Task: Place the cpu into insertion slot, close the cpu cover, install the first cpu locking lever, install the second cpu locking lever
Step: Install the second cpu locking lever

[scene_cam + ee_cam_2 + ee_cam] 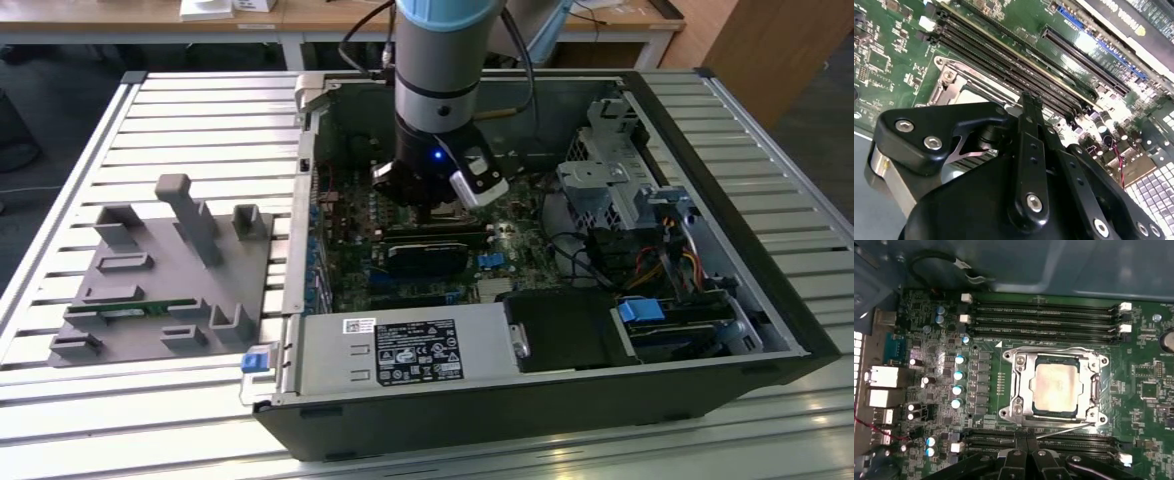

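The cpu (1056,387), a dull silver square, lies in the insertion slot (1093,412) on the green board. The silvery cpu cover (1021,382) is folded down flat around it. One thin lever rod (1054,347) runs along the far side of the cover. A second rod (1069,428) slants free along the near side, and its end reaches my fingertips. My gripper (1027,445) is shut just beside the socket; it does not pinch the rod. In the second wrist view the gripper (1029,102) hangs over the cover's corner (961,75). The exterior view has the gripper (434,212) low inside the case.
Long black memory slots (1044,315) flank the socket, with more slots (994,437) by my fingers. Capacitors (959,375) stand beside it. A black card (427,255), power supply (400,350) and drive cage (614,170) crowd the case. A grey fixture (160,270) sits on the table.
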Robot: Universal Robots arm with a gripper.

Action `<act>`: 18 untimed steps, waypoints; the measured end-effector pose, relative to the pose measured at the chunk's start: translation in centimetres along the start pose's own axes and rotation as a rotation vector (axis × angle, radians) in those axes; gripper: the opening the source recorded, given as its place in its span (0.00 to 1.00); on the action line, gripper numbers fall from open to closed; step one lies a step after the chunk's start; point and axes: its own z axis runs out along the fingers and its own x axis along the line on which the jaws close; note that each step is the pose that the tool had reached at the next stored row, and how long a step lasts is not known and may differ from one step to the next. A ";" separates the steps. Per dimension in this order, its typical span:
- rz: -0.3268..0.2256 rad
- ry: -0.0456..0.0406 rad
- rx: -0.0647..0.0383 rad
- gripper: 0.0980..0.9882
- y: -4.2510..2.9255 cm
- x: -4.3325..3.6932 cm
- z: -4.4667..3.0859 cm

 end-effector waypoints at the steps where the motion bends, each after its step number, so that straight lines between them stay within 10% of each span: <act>1: 0.000 -0.0003 -0.007 0.01 -0.07 0.02 0.01; 8: 0.001 -0.0018 -0.045 0.01 -0.74 0.24 -0.05; 18: 0.001 -0.0028 -0.065 0.01 -1.28 0.97 0.77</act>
